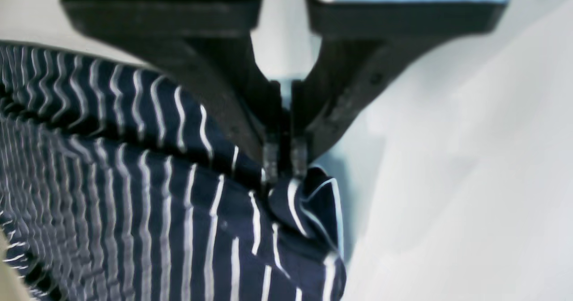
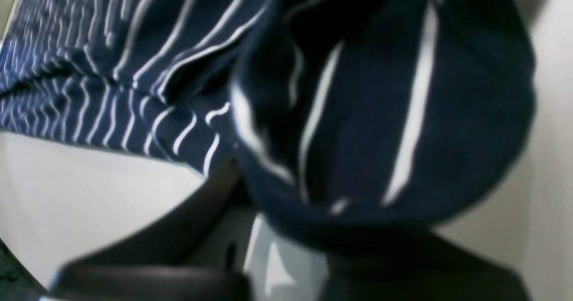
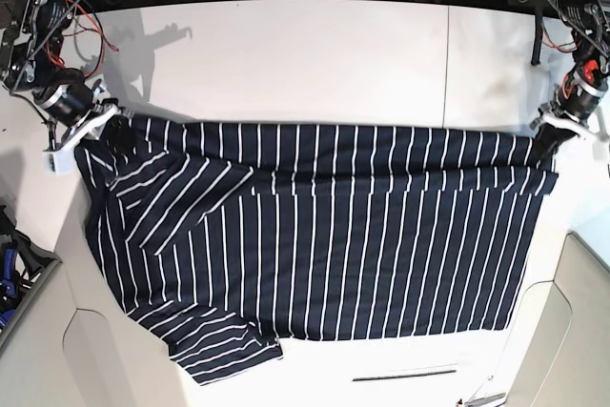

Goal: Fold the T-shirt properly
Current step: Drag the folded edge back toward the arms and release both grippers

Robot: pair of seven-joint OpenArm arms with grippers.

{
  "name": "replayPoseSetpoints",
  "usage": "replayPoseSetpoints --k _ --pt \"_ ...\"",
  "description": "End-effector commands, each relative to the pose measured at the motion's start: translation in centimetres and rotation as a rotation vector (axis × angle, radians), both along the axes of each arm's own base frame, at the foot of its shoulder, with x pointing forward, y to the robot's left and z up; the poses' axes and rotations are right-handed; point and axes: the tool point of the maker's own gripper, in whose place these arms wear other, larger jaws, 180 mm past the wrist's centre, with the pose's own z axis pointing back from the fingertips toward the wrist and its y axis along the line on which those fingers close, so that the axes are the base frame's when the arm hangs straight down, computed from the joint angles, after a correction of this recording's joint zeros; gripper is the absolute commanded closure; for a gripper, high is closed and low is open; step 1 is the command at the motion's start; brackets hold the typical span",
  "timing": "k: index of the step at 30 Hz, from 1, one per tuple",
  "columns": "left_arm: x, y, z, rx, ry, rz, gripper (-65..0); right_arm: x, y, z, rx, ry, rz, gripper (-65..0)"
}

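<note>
So the T-shirt [image 3: 315,254] is spread out wide across the white counter [image 3: 286,54], neck end toward the base view's left and hem toward its right, with the far long edge already doubled over into a narrow band. Both hands are pinched onto that far edge: the left hand [image 1: 285,157] has its jaws closed tight on a little bunch of striped cloth at the hem-side corner, and the right hand [image 3: 95,126] sits at the shoulder-side corner. In its wrist view the fabric drapes right over the fingers so I can't actually see the jaws there, but it reads as clamped shut with the shirt in it. My take on doing this fold well: lift both corners together at the same height, keep the edge taut between them so it doesn't sag in the middle, and carry it straight toward the near edge so the stripes line up instead of skewing. The sleeve [image 3: 224,350] sticking out at the near left looks like it'll want tucking too. Hard to see: the right wrist view is mostly blurry cloth, the neck label isn't visible anywhere, and how many layers each hand caught is anyone's guess.
</note>
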Motion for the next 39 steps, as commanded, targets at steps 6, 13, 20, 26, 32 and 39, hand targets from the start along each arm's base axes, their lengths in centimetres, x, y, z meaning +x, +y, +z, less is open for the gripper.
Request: replayPoseSetpoints --k 6,13,20,26,32,39 --pt "-2.2 0.9 0.9 -0.068 -0.014 0.022 0.0 -2.4 0.0 1.4 -0.036 -0.028 0.033 0.0" --pt "-5.7 2.3 1.5 -0.194 -0.020 0.097 0.0 -6.1 0.5 1.2 -0.066 0.013 0.064 0.0" --pt "-8.7 2.9 1.5 -0.251 0.013 0.128 0.0 -8.4 0.8 0.7 -0.073 0.055 0.077 0.0" --pt "-10.1 2.4 1.0 -0.286 0.044 0.123 0.0 -9.5 0.7 0.4 -0.060 0.081 0.073 0.0" --pt "-11.2 2.0 1.5 -0.252 0.067 0.097 0.0 -10.2 0.2 0.3 -0.057 0.099 0.057 0.0" --pt "-11.3 0.6 3.7 -0.136 0.071 0.006 0.0 -11.1 -0.4 0.6 -0.019 0.104 0.020 0.0"
